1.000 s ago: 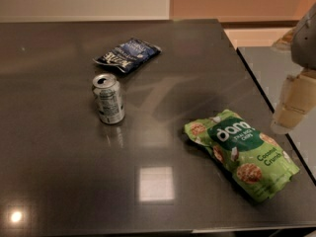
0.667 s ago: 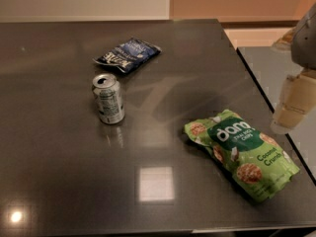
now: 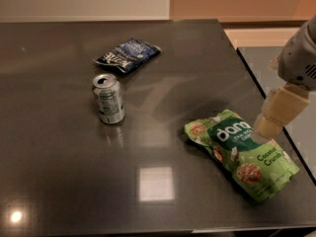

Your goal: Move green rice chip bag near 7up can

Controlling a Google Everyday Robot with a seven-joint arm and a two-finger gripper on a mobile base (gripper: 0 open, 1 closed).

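- The desk (image 3: 59, 181) is dark, smooth and glossy. It shows a bright square reflection (image 3: 155, 183) in front of the 7up can (image 3: 108, 98), and a small round light spot (image 3: 16, 216) to the front left of the can.
- Far behind the can the wall is pale on the left part (image 3: 84, 1) and orange-tan on the right part (image 3: 237, 1).
- There is one 7up can. It stands upright on the desk, with the opened top visible.
- There are two bags, both lying flat on the desk.
- One is the green rice chip bag (image 3: 242, 154). It lies well apart from the can, to its right and a little nearer to the front edge.
- The other is a dark blue snack bag (image 3: 127, 55). It lies near the can, just behind it.
- There is one gripper (image 3: 266, 126), cream-coloured, under a grey arm (image 3: 301, 58). It is far right of the can, at the right upper edge of the green bag. It is open, but I cannot tell if it touches the bag.
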